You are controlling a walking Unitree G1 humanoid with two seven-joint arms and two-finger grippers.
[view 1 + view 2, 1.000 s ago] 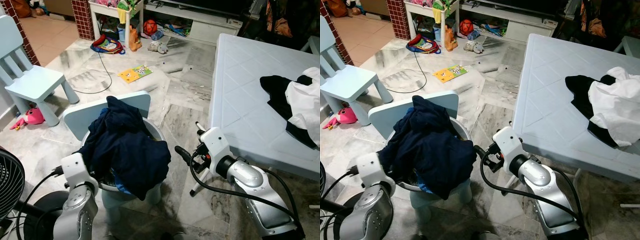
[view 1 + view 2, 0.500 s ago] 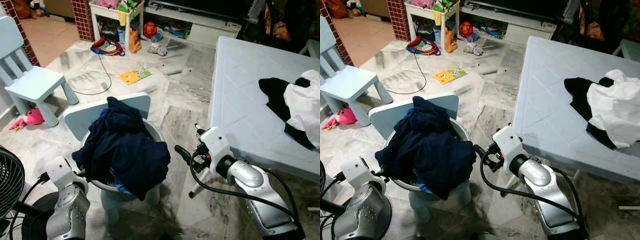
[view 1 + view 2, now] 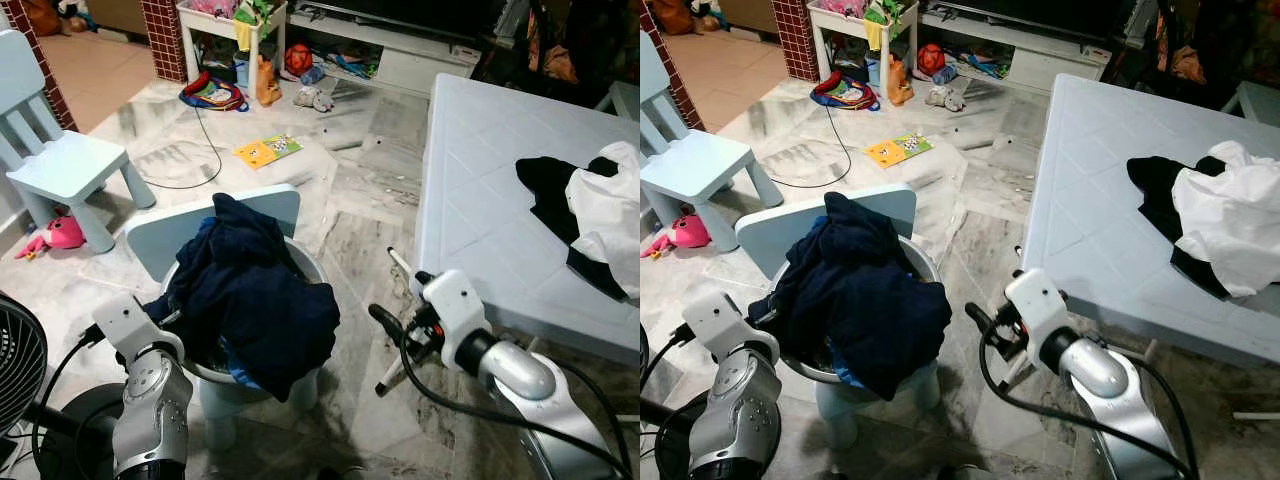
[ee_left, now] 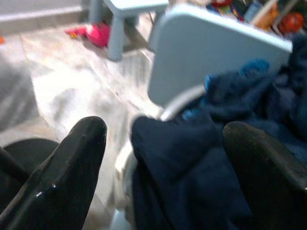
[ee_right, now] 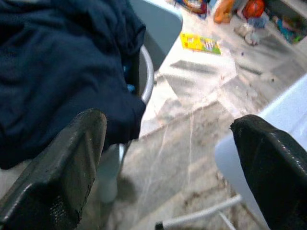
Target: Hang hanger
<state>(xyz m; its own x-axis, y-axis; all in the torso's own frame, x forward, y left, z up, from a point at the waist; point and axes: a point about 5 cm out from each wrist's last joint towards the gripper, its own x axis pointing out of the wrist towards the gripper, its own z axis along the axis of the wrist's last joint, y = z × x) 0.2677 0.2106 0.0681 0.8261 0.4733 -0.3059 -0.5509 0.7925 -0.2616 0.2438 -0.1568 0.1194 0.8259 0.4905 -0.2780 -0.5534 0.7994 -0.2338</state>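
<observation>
The thin white rod point(image 3: 392, 325) slanting to the floor just beyond the right gripper point(image 5: 170, 129) is a table leg, not the hanger. That gripper hovers with its fingers spread wide, holding nothing, between the pale blue table point(image 3: 480, 200) and the basin point(image 3: 310, 266). Across the basin, the left gripper point(image 4: 163, 139) is also spread wide, its fingers on either side of a fold of the navy clothes point(image 3: 255, 295) heaped there. A light blue chair back point(image 3: 235, 213) stands behind the heap.

A thin white table leg rests on the grey marble floor point(image 3: 350, 200), just beside the pale blue table's point(image 3: 480, 200) near corner (its middle is hidden; two slim ends show), untouched.
</observation>
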